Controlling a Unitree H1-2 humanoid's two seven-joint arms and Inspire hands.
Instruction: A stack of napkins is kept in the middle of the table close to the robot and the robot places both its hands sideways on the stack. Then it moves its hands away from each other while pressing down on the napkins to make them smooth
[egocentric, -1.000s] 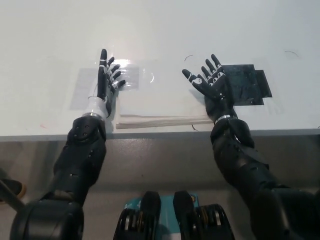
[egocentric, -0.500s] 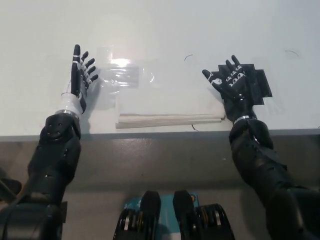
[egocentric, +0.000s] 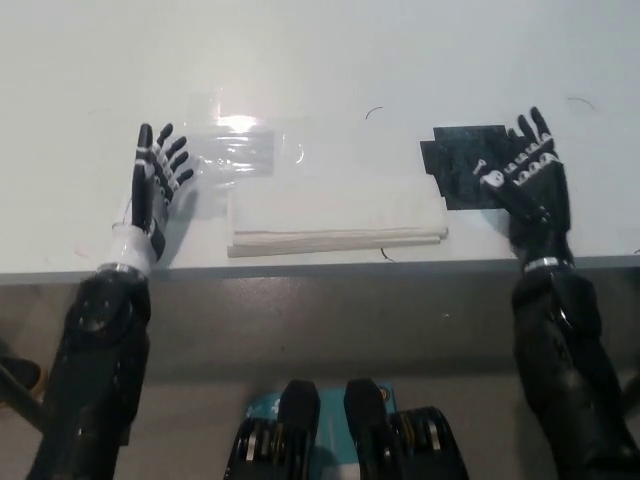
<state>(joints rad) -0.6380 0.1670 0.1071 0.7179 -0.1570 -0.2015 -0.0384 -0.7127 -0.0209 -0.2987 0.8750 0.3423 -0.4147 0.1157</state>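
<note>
- The stack of napkins (egocentric: 335, 215) sits at the near edge of the white table (egocentric: 400, 60), roughly at the 6 o'clock side of the tabletop, and looks flat and squared up.
- Left hand (egocentric: 155, 185) is out at 9 o'clock from the stack, clear of it, fingers spread and holding nothing, standing on its edge over the table.
- Right hand (egocentric: 525, 180) is at 3 o'clock from the stack, also apart from it, fingers splayed and empty.
- That right hand sits over the right part of a patch of black tape (egocentric: 465, 170), so it's black on black and the outline of the palm is kinda hard to pick out.
- There's a shiny clear tape patch (egocentric: 240, 150) at about 11 o'clock from the napkins; glare washes out its edges.
- Napkins are white on a white table, so only the front edge with its layers reads clearly; the far edge is faint.
- Can't tell how many napkins are in there.
</note>
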